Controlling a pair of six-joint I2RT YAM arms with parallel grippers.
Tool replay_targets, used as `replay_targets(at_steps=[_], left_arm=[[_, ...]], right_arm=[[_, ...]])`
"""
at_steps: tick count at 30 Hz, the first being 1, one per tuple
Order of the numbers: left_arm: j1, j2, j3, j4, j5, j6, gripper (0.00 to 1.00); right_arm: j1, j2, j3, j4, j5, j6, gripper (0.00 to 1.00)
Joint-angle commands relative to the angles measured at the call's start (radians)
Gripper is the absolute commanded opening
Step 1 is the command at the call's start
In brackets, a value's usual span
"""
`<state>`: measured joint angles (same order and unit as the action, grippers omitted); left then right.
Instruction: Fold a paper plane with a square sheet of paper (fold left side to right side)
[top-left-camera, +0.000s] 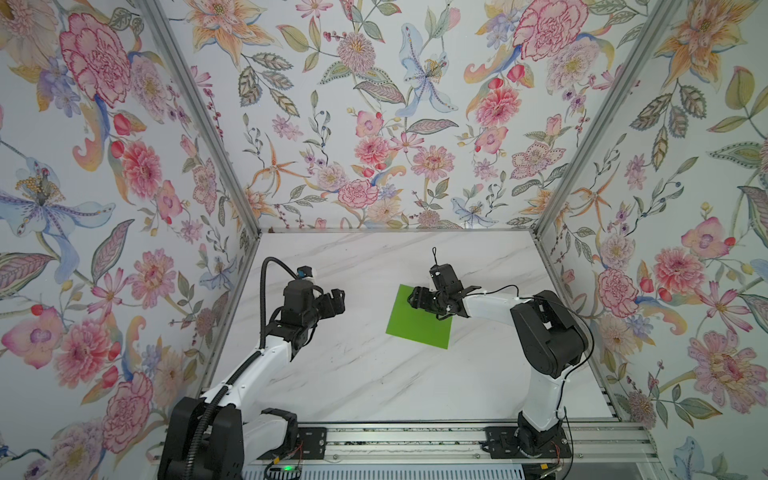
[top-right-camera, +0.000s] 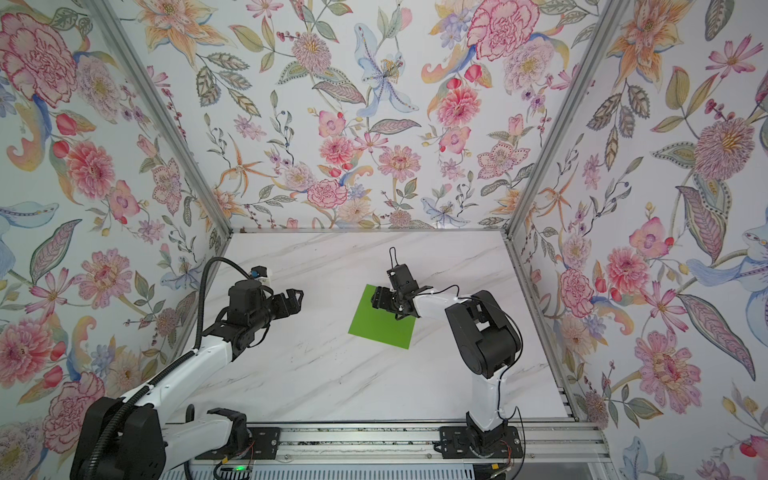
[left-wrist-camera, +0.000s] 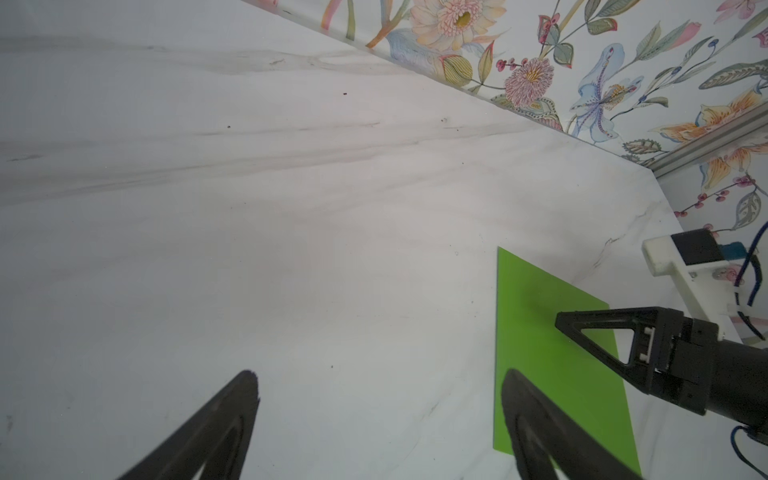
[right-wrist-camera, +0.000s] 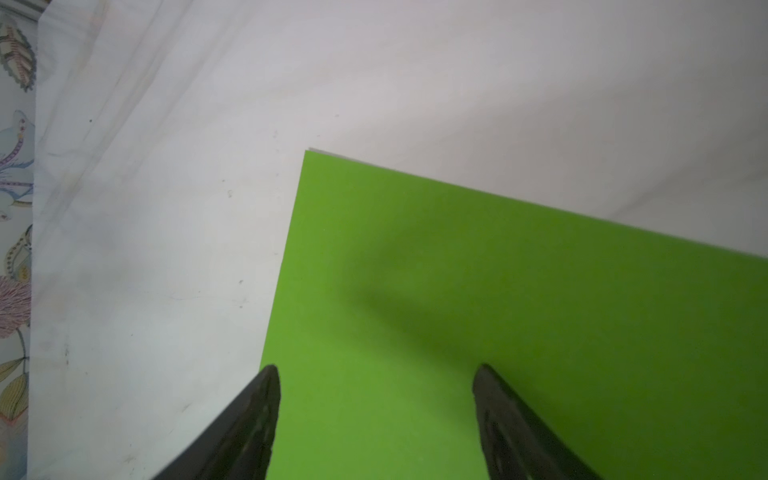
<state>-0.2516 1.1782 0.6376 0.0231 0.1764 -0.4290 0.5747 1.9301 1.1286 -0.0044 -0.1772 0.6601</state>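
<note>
Since the first fold must carry the left side over to the right, the right gripper (top-left-camera: 412, 300) hangs over the square sheet of paper (top-left-camera: 417, 324) with jaws spread and empty, probably to pin that side. Its shadow falls on the green just ahead of its fingertips (right-wrist-camera: 272, 378), so it seems not to touch. The left gripper (top-left-camera: 338, 301), jaws wide and holding nothing, hovers well apart from the sheet, likely waiting to lift the near edge. Beneath the right gripper the sheet lies flat on the table (top-left-camera: 353, 374), bright green, unmarked, with no crease visible.
</note>
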Motion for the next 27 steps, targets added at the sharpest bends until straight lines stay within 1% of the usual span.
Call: replay_targets(at_steps=[1, 3, 6, 7, 8, 10, 12, 13, 16, 18, 20, 23, 25, 27], left_arm=[[-0.042, 0.017, 0.005, 0.017, -0.012, -0.037, 0.92], [-0.063, 0.025, -0.001, 0.02, -0.014, -0.044, 0.9], [-0.09, 0.045, 0.0, 0.015, -0.008, -0.059, 0.87], [-0.1, 0.052, -0.001, 0.015, -0.006, -0.064, 0.86], [-0.109, 0.059, -0.001, 0.014, -0.005, -0.068, 0.85], [-0.121, 0.073, 0.0, 0.013, -0.001, -0.076, 0.81], [-0.132, 0.087, 0.001, 0.016, 0.001, -0.084, 0.79], [-0.139, 0.098, 0.003, 0.014, 0.004, -0.085, 0.79], [-0.165, 0.128, 0.013, 0.001, 0.007, -0.084, 0.75], [-0.179, 0.142, 0.014, -0.003, -0.001, -0.089, 0.67], [-0.192, 0.157, 0.015, -0.003, -0.007, -0.099, 0.55], [-0.215, 0.178, 0.021, -0.007, -0.015, -0.114, 0.39], [-0.231, 0.197, 0.033, -0.015, -0.021, -0.118, 0.3], [-0.253, 0.214, 0.043, -0.022, -0.027, -0.121, 0.25]], right_arm=[[0.056, 0.068, 0.012, -0.112, -0.028, 0.03, 0.75], [0.069, 0.084, 0.023, -0.091, -0.055, 0.023, 0.73], [0.088, 0.113, 0.043, -0.041, -0.172, -0.004, 0.71], [0.097, 0.125, 0.062, -0.049, -0.216, -0.025, 0.71], [0.11, 0.133, 0.084, -0.076, -0.227, -0.047, 0.71], [0.134, 0.144, 0.122, -0.14, -0.206, -0.084, 0.71], [0.148, 0.154, 0.152, -0.181, -0.203, -0.11, 0.72], [0.151, 0.156, 0.159, -0.195, -0.197, -0.114, 0.72], [0.154, 0.15, 0.166, -0.213, -0.176, -0.102, 0.73], [0.152, 0.135, 0.16, -0.211, -0.169, -0.091, 0.73], [0.151, 0.109, 0.155, -0.192, -0.169, -0.088, 0.75], [0.142, 0.074, 0.154, -0.176, -0.164, -0.084, 0.75], [0.131, 0.049, 0.15, -0.177, -0.16, -0.075, 0.75], [0.118, 0.018, 0.139, -0.177, -0.154, -0.066, 0.75]])
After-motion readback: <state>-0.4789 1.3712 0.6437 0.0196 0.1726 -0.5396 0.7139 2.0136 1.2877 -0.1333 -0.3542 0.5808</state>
